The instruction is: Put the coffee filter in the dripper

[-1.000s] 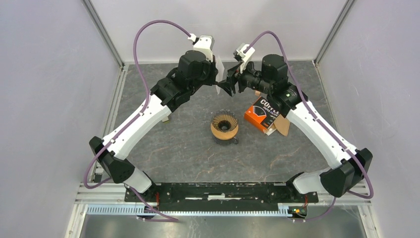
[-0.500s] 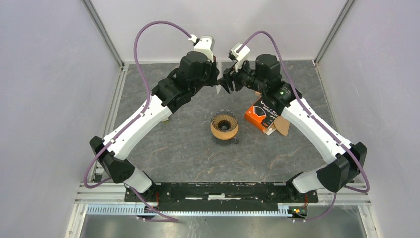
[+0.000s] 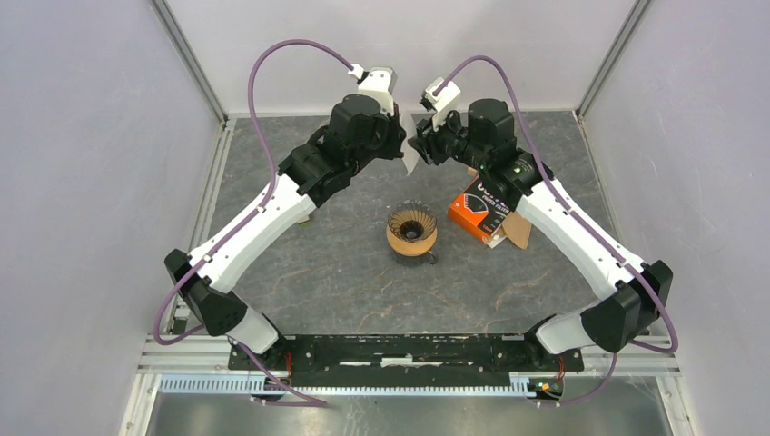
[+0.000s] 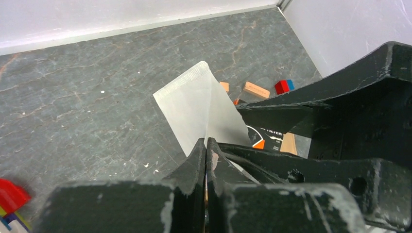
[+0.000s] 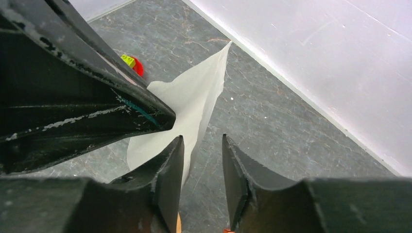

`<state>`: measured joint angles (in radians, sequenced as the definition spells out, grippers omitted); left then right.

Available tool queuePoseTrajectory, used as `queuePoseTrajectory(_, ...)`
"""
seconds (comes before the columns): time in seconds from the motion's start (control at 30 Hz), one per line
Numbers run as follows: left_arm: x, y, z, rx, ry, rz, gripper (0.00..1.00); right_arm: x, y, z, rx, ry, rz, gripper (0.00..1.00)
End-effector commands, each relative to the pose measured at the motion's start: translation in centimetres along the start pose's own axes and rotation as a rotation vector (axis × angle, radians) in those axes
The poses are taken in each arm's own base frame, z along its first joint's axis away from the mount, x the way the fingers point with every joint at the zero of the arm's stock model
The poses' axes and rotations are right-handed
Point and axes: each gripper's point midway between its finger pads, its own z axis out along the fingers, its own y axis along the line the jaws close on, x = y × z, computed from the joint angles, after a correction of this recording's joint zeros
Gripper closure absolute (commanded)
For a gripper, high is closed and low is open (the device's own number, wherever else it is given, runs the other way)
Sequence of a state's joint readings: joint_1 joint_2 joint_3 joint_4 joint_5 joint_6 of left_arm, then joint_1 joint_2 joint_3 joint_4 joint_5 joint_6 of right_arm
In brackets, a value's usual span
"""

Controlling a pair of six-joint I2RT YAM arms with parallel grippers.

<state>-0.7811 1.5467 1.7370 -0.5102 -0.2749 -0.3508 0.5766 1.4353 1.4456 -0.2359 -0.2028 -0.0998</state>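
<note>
Left claw (image 4: 206,145) pinches the coffee filter (image 4: 194,104) beyond the dripper (image 3: 411,232). Right claw (image 5: 203,165) is spread, seemingly just beside the filter's edge.

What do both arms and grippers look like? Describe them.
The left arm and right arm have white link shells, bulky black joints and a looping purple cable each; the right shows a small green light. The left gripper and right gripper have black, wedge-shaped fingers with scuffed, chipped paint.

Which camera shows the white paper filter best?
Left wrist: the coffee filter spreads out mostly unblocked, pinched by the left gripper. Right wrist shows it partly hidden; the top view shows only a tiny sliver.
</note>
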Motion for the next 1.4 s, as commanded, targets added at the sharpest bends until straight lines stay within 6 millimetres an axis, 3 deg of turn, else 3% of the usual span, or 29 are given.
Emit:
queuePoseTrajectory(0.0, -1.1, -1.3, -0.5, 0.072, -0.044, 0.011, 0.98, -2.6, -0.5, -0.9, 0.035, -0.055, -0.018, 0.63)
queuePoseTrajectory(0.17, -0.8, -0.6, -0.6, 0.060, -0.053, 0.084, 0.98, -2.7, -1.4, -1.5, 0.086, -0.046, -0.034, 0.86)
queuePoseTrajectory(0.37, -0.6, 0.7, -0.4, 0.006, -0.069, 0.165, 0.98, -2.5, -2.0, -2.0, 0.123, -0.039, -0.037, 1.00)
queuePoseTrajectory(0.7, -0.9, 0.6, 1.0, -0.017, -0.074, 0.185, 0.98, -2.2, -1.7, -1.8, 0.121, -0.034, -0.028, 1.00)
queuePoseTrajectory(1.17, 0.8, -0.6, 2.5, 0.034, -0.024, 0.139, 0.59, -2.8, -1.7, -2.8, 0.138, -0.063, -0.003, 1.00)
queuePoseTrajectory(1.3, 1.4, -1.0, 2.9, 0.051, -0.010, 0.125, 0.59, -3.0, -1.5, -2.9, 0.129, -0.073, 0.005, 1.00)
queuePoseTrajectory(1.37, 1.3, -1.1, 2.9, 0.055, -0.007, 0.127, 0.68, -2.8, -1.5, -3.0, 0.131, -0.070, 0.000, 1.00)
